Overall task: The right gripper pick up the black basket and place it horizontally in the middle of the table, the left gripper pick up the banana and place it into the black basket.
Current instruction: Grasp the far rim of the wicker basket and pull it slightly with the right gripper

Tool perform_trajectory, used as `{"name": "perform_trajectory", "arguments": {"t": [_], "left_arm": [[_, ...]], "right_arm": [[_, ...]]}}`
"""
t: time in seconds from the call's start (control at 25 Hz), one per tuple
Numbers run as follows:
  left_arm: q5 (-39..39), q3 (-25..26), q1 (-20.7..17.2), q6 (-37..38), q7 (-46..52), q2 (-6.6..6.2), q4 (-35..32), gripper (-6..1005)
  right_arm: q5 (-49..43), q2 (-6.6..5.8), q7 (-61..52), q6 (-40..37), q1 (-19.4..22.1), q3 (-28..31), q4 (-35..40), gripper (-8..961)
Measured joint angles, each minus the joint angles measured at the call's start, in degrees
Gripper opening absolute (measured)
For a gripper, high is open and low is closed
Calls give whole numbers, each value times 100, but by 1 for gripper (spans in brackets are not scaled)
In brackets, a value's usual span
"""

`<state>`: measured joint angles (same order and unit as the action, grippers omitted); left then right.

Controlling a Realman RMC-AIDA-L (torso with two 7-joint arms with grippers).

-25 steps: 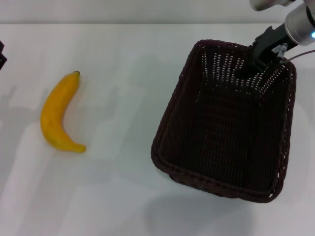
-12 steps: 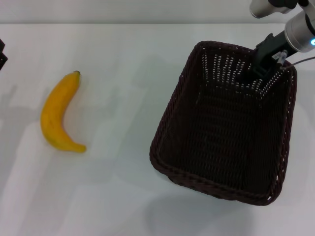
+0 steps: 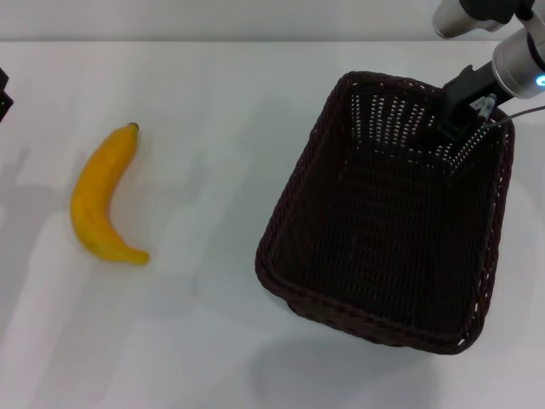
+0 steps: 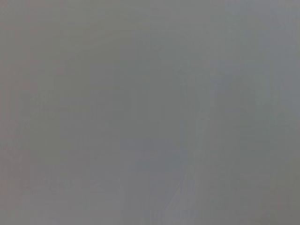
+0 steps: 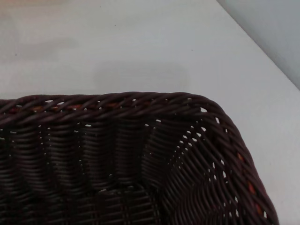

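White table (image 3: 221, 341) carries two things. Banana (image 3: 100, 198) lies flat near the left edge, stem toward the far edge. Black basket (image 3: 341, 290) sits toward the right edge, skewed, well apart from it.

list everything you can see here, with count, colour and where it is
banana: one, yellow-orange with a dark stem tip, lying on the left part of the table, apart from the basket
black basket: one, very dark brown-black woven, on the right part of the table, nothing inside but the right hand's finger; its rim corner fills the right wrist view
table: one, plain white, under everything
right hand: one, black on a silver-grey arm with a blue light, at the basket's far right corner, one finger reaching down inside the far wall
left hand: one, black, only a sliver at the far left edge of the head view, away from the banana
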<state>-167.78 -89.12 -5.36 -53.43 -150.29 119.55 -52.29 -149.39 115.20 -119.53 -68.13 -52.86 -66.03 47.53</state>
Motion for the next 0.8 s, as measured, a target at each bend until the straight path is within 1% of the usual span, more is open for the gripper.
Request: {"name": "perform_trajectory", "arguments": {"t": [0.52, 0.72, 0.8], "left_arm": [[0, 0, -17, -35, 0, -2, 0, 878], [0, 0, -28, -79, 2, -2, 0, 878], [0, 0, -27, -79, 3, -2, 0, 878]], "right_arm": [[-38, 12, -33, 20, 102, -55, 143, 616], [-47, 19, -63, 71, 457, -427, 719, 578], [-35, 20, -226, 47, 543, -500, 901, 545]]}}
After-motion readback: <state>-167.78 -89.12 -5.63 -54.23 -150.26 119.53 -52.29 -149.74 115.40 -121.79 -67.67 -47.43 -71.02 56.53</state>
